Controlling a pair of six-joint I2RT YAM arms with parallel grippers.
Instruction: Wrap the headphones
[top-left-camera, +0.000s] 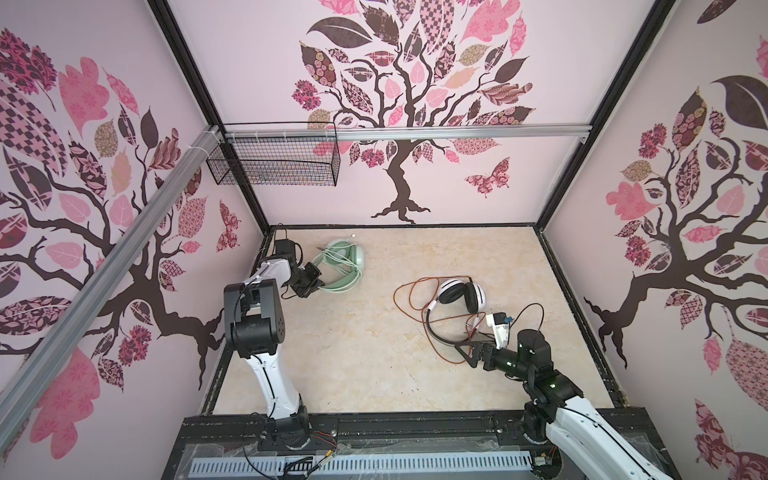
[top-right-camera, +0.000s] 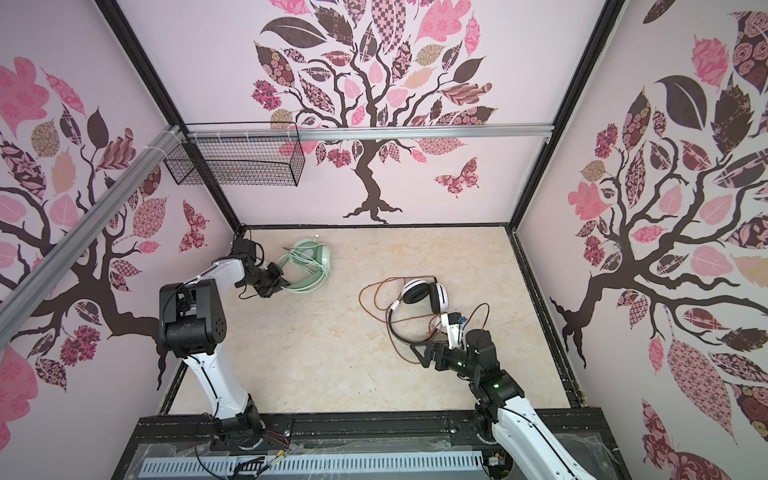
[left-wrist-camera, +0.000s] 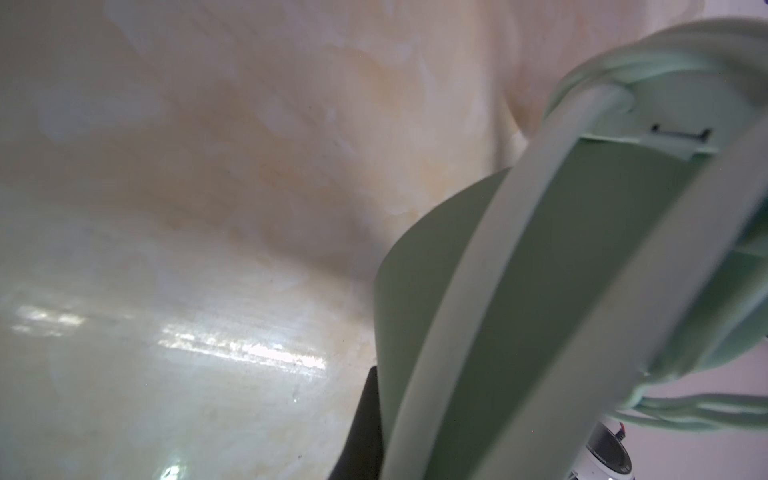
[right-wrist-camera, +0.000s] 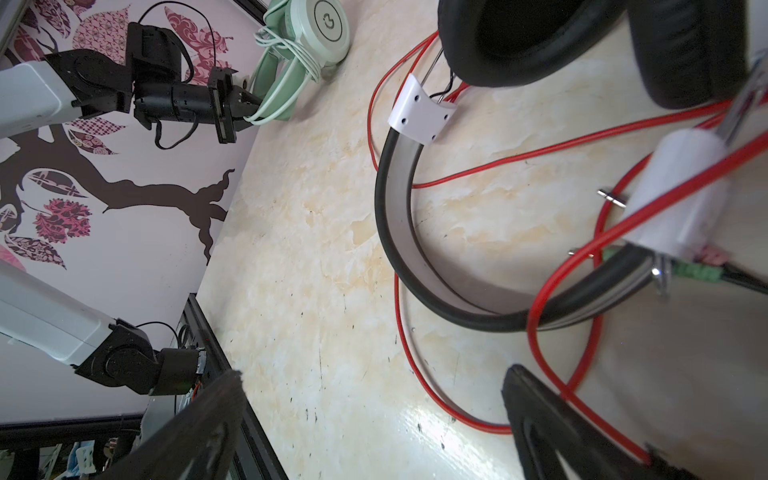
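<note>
My left pincer (top-left-camera: 318, 279) was clamped shut on the headband of the mint-green over-ear headphones (top-left-camera: 348, 261), which lay at the far left of the beige marble-patterned tabletop (top-left-camera: 353, 353), their pale green-white cable (top-left-camera: 332, 254) looped around them. Both top views gave only that outline. My left wrist view was filled by the green band (left-wrist-camera: 540, 291) running hard against one dark finger (left-wrist-camera: 363, 419), and my right wrist view caught the same grip from the side (right-wrist-camera: 249, 106). My right pincer (top-left-camera: 464, 354) stood wide open and empty, low over the table. Just beyond it lay the white-and-black over-ear headphones (top-left-camera: 461, 295), right of the middle, with their thin black headband (right-wrist-camera: 399, 232) curving towards me. Their orange-red cable (right-wrist-camera: 478, 166) sprawled loose, and only my right wrist view showed a strand passing just beside one finger (right-wrist-camera: 552, 419).
</note>
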